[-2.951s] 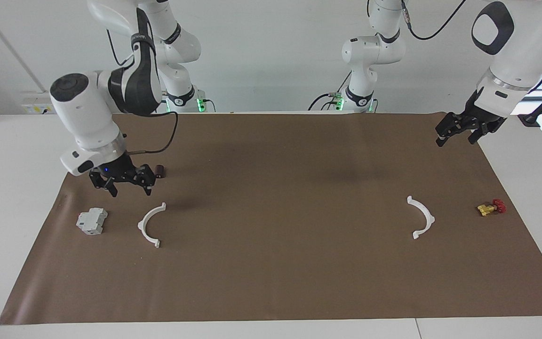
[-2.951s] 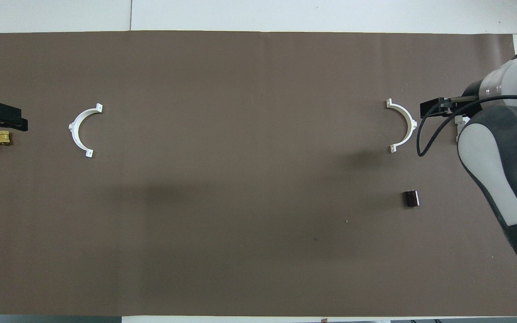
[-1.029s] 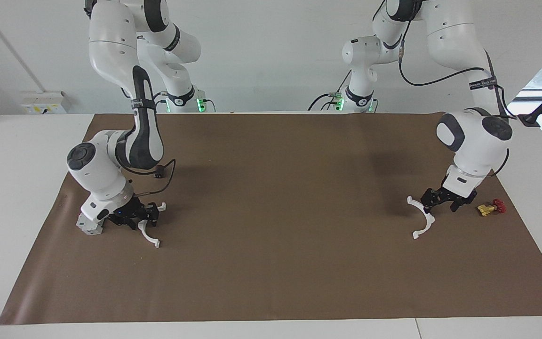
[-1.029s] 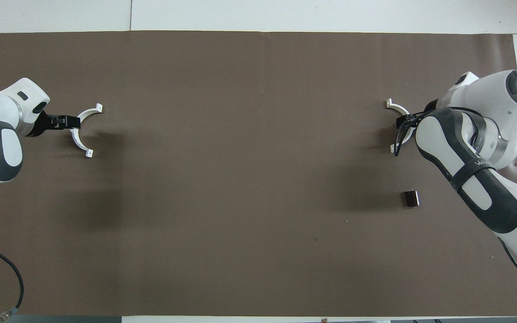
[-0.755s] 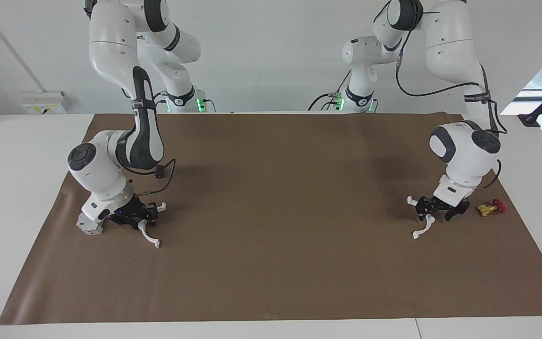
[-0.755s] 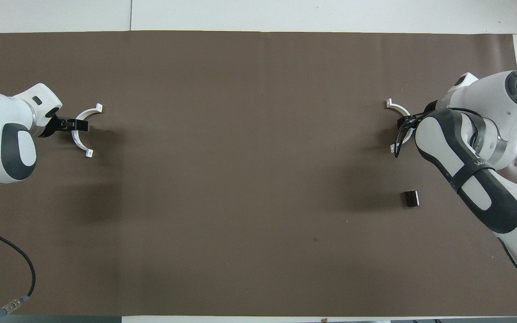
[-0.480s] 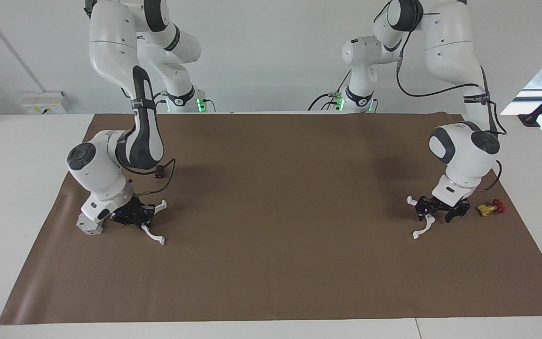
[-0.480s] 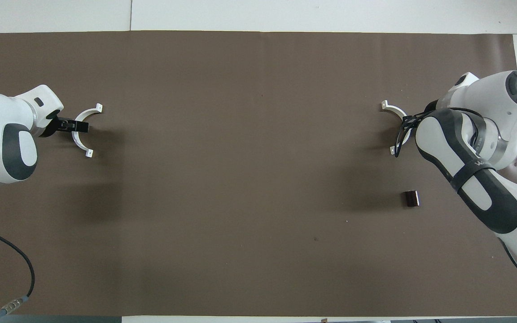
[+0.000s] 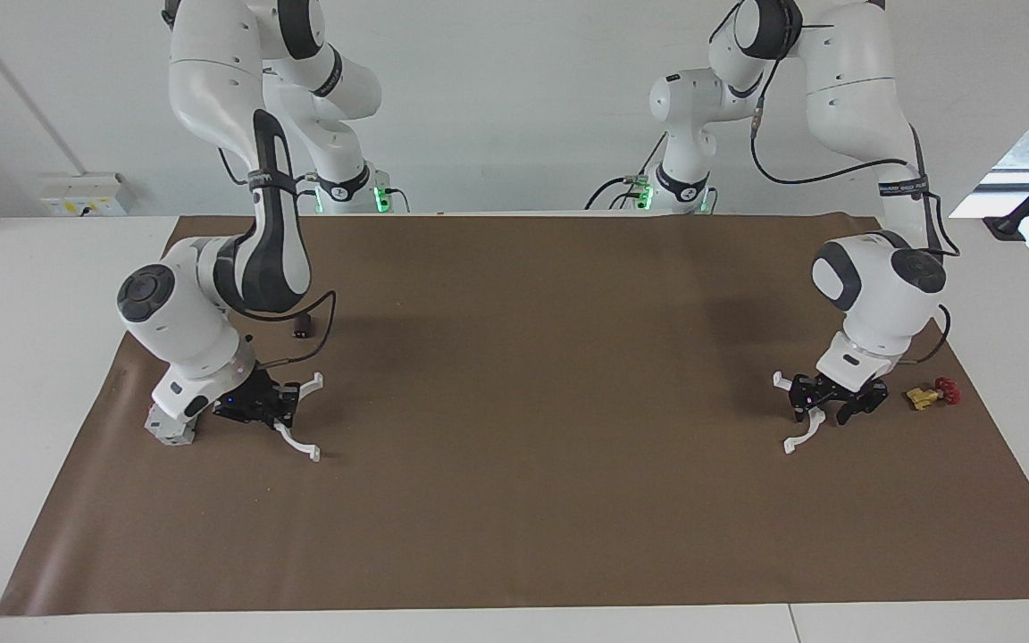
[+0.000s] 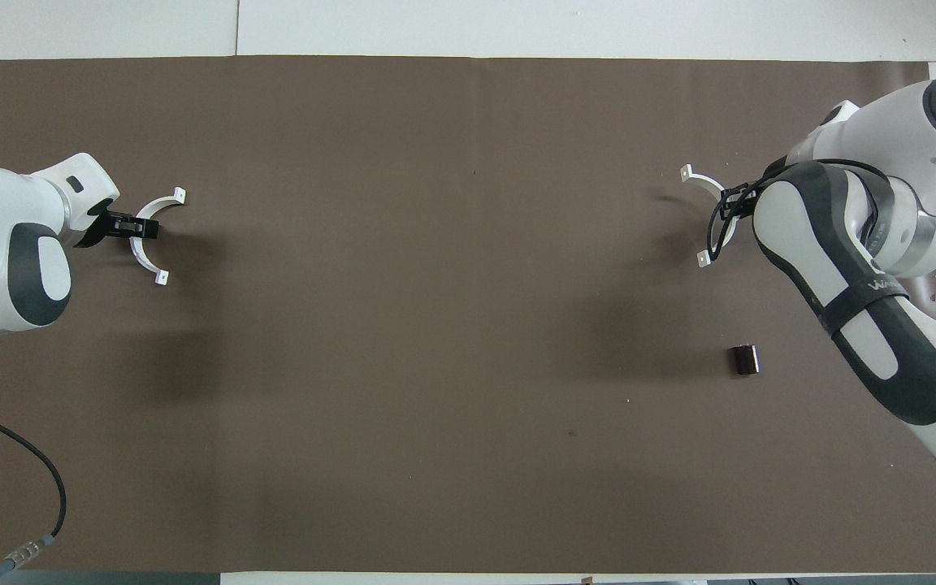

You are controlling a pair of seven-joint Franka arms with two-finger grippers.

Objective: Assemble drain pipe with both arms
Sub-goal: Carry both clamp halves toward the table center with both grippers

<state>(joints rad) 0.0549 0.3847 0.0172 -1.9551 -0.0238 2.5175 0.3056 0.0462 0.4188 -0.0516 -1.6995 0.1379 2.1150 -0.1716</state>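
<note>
Both arms bend low over the worktop (image 9: 514, 536). The right gripper (image 9: 275, 408) has its fingers clamped on one drain pipe half (image 9: 298, 444), lifted slightly at its end of the worktop. The left gripper (image 9: 823, 404) is closing on the other half (image 9: 798, 438), which rests on the worktop.

No text, label or number on the arms or table can be read.

- My two arms (image 9: 211, 295) were glossy white, rounded links with dark grey joint caps and panels.
- Black cables (image 9: 800, 170) looped along them.
- Each claw (image 9: 255, 406) was black, with a small blue light.
- Green lights (image 9: 380, 196) glowed at my bases.
</note>
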